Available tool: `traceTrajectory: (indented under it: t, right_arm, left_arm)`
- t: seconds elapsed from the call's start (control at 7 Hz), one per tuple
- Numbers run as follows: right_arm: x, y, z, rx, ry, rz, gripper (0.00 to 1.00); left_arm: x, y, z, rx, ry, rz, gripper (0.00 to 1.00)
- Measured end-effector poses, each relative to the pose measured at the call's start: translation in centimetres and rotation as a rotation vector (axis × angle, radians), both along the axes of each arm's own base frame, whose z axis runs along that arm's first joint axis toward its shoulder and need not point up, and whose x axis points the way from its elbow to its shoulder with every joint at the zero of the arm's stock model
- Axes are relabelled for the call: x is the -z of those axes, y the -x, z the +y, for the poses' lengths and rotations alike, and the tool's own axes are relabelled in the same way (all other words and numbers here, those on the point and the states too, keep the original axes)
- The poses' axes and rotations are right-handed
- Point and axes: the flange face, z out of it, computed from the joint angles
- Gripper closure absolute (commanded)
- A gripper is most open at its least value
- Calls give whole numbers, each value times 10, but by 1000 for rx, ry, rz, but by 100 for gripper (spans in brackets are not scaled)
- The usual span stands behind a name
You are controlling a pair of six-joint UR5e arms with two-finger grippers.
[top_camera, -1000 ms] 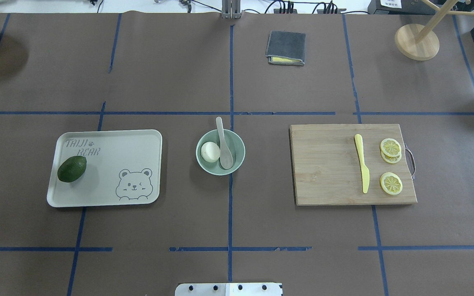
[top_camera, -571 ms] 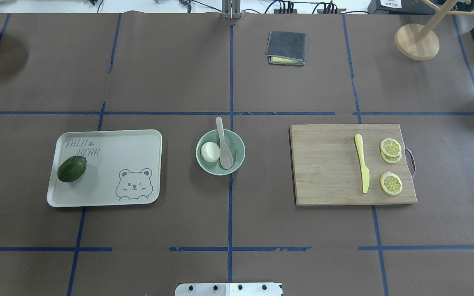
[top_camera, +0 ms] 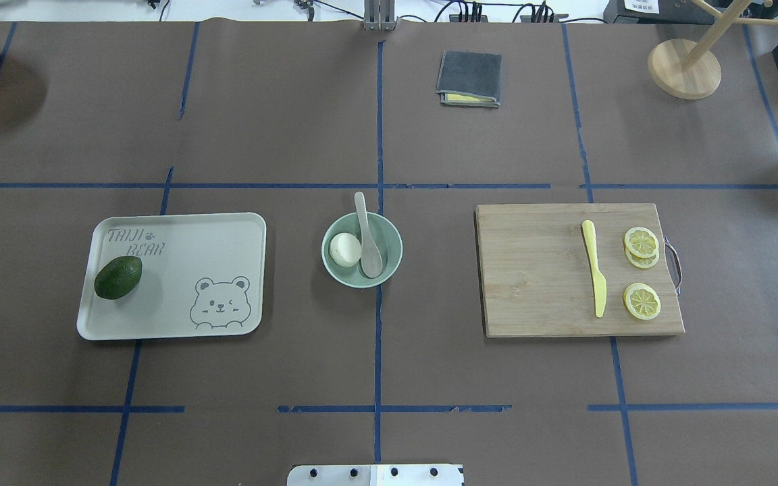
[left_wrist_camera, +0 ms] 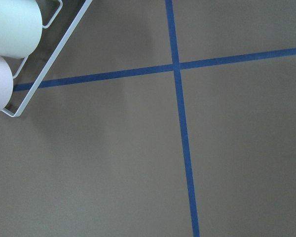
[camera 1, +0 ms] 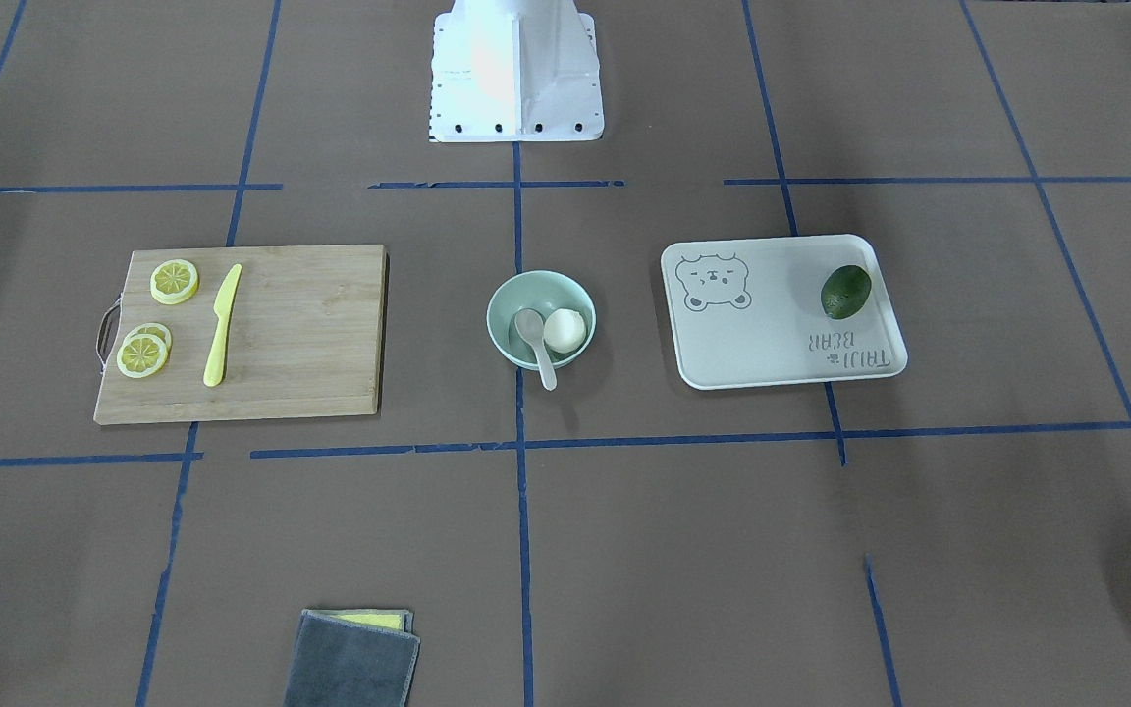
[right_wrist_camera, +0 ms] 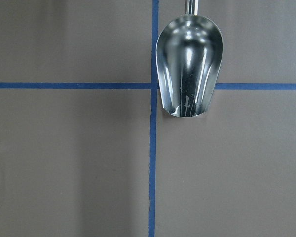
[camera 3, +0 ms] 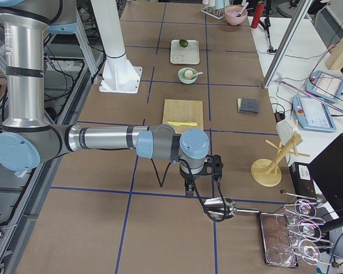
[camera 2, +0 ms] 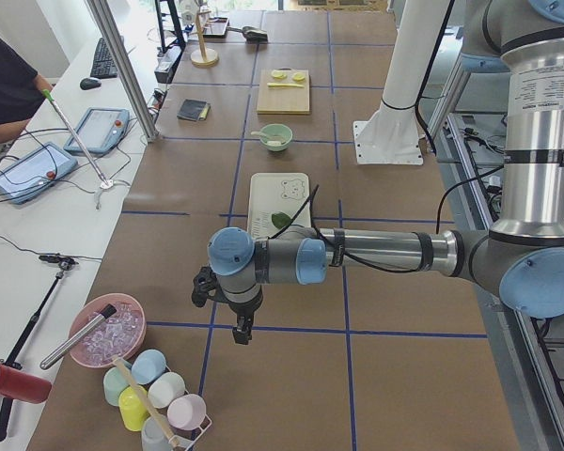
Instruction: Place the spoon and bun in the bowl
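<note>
- The bowl [top_camera: 389, 237] sits in the middle of the counter [top_camera: 429, 351], between the bear tray [top_camera: 179, 283] and the cutting board [top_camera: 537, 270]. Both task items are inside it.
- The bun [top_camera: 345, 249] rests on the bowl's floor on the side toward the tray, just beside the spoon's scoop.
- The spoon [top_camera: 365, 233] lies with its scoop down in the bowl. Its handle leans on the rim farthest from the robot and pokes out past it. It looks settled to me, not about to tip.
- As I read it, the job is done: neither task item lies outside the bowl, and I see no step left.
- The left end effector [camera 2: 240, 331] hangs over bare counter at the robot's left end, near a rack of cups [left_wrist_camera: 19, 54] and well apart from the bowl. I cannot tell whether it is released or clenched.
- The right end effector [camera 3: 190, 191] hangs at the opposite end, above a metal scoop [right_wrist_camera: 189, 69] lying on the counter. Again, I cannot tell its state.
- The avocado [top_camera: 118, 277], yellow knife [top_camera: 595, 277] and lemon slices [top_camera: 641, 300] lie outside the bowl.
</note>
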Motion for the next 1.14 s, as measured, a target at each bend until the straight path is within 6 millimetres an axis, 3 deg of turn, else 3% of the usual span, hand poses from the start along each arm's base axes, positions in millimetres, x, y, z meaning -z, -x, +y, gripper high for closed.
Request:
traceTrajectory:
  t: [1.14]
  right_arm:
    - [5,0,-4,1,-10,1,0]
  left_arm:
    - [7,10,-4,22,-15,0,0]
